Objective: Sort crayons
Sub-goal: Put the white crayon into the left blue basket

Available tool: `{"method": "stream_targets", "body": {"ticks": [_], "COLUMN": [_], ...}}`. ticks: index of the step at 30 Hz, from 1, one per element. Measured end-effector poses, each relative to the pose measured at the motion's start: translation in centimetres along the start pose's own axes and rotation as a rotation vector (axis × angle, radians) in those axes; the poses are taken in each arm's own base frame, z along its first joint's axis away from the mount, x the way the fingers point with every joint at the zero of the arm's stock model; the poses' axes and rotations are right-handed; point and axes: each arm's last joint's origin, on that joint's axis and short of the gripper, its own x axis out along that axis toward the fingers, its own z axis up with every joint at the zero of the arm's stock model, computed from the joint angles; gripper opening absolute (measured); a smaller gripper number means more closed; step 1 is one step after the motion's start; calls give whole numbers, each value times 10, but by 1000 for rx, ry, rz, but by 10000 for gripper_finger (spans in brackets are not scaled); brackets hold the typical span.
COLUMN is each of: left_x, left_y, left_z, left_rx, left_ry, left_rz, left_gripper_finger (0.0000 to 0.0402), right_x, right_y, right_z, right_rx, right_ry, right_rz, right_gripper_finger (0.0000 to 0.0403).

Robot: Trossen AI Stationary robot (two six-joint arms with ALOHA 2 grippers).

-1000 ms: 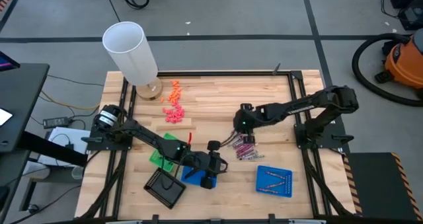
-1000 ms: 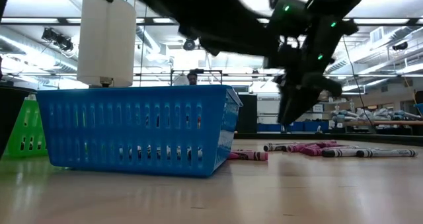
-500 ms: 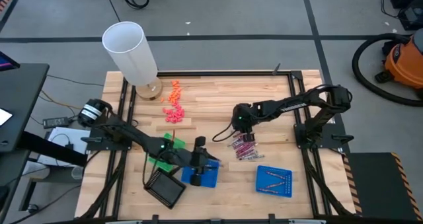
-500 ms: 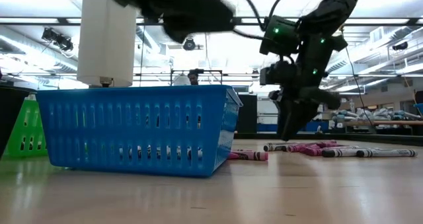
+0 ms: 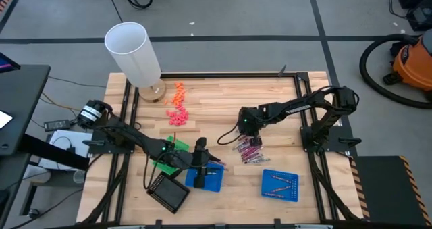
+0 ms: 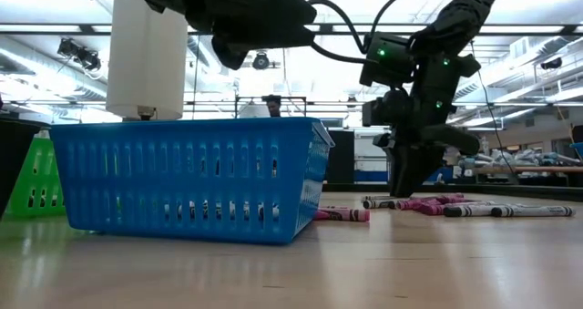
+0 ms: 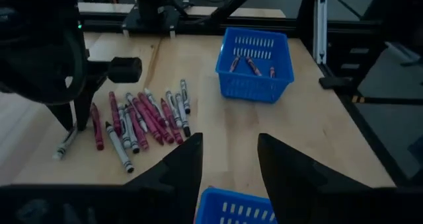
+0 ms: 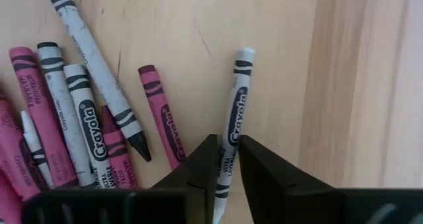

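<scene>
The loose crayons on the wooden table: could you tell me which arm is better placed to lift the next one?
The right. Its gripper is already down at the pile, fingers closed around a silvery-grey paper-wrapped crayon. The left gripper hovers open over a blue plastic basket, away from the pile.

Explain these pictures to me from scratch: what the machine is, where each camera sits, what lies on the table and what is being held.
Two dark robot arms work at a wooden table, each ending in a two-finger gripper. One picture looks straight down, one looks level along the tabletop, and two come from cameras on the wrists. A pile of crayons, pink, maroon and grey, lies loose on the wood. The right gripper is down at that pile with its fingers closing around one grey crayon that lies on the wood. The left gripper, open and empty, hangs over a blue basket. A second blue basket holds a few crayons; a green basket and a black tray sit nearby.
</scene>
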Motion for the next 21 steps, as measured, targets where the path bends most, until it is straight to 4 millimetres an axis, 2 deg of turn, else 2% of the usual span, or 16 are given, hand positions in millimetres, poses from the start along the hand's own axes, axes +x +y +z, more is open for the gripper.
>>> {"method": "stream_targets", "body": {"ticks": [4,7,11,15,18,21], "left_x": [0,0,0,-1,-2,-2], "left_y": [2,4,7,10,12,15], "left_z": [-1,-1,-4,-11,-19,-21], "left_rx": [-22,-34,-26,7,24,24], "left_ry": [10,-3,11,77,152,179], "left_rz": [8,77,167,215,243,261], "left_gripper_finger": [155,156,171,192,196,194], "right_x": [-1,-2,-11,-30,-40,-54], "right_y": [1,0,0,0,8,20], "right_z": [0,2,9,22,22,29], "right_rx": [0,3,20,26,34,44], "right_ry": [-9,-12,2,-43,-33,-98], "right_rz": [5,1,-18,-58,-36,-12], "right_gripper_finger": [34,22,32,39,39,39]}}
